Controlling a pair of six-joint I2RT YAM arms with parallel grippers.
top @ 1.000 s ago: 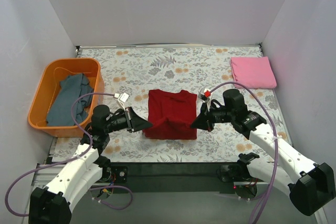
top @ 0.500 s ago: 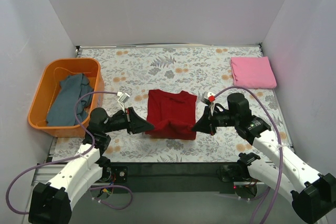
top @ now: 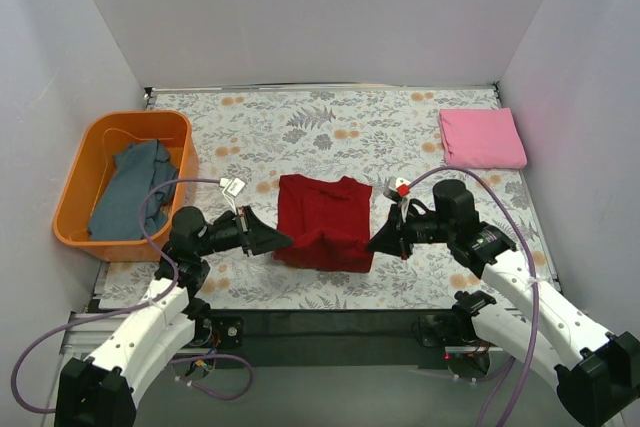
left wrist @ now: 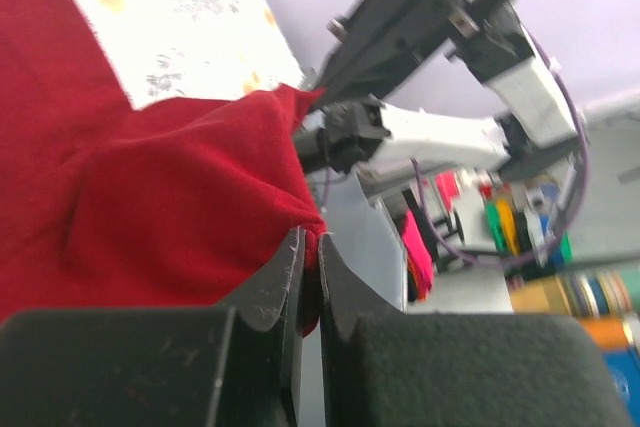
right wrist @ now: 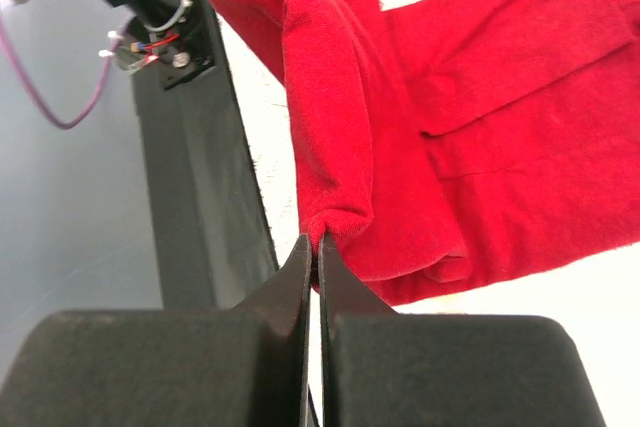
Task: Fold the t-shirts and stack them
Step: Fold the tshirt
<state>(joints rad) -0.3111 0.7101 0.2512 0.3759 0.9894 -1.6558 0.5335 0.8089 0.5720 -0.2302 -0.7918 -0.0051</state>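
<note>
Your floral-covered desk (top: 330, 132) sits between plain white walls (top: 320, 17). On its left side, the orange basket (top: 72, 197) holds the crumpled grey-blue t-shirt (top: 125, 197). The pink t-shirt (top: 482, 137) lies folded at the far right. The dark red t-shirt (top: 325, 212) lies mid-desk, with your left gripper (top: 286, 241) and right gripper (top: 370, 244) each clamped tight on a near corner, lifting it.

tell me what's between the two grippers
The dark red t-shirt, its near corners pinched by the left gripper and right gripper, seen in the top external view.
</note>
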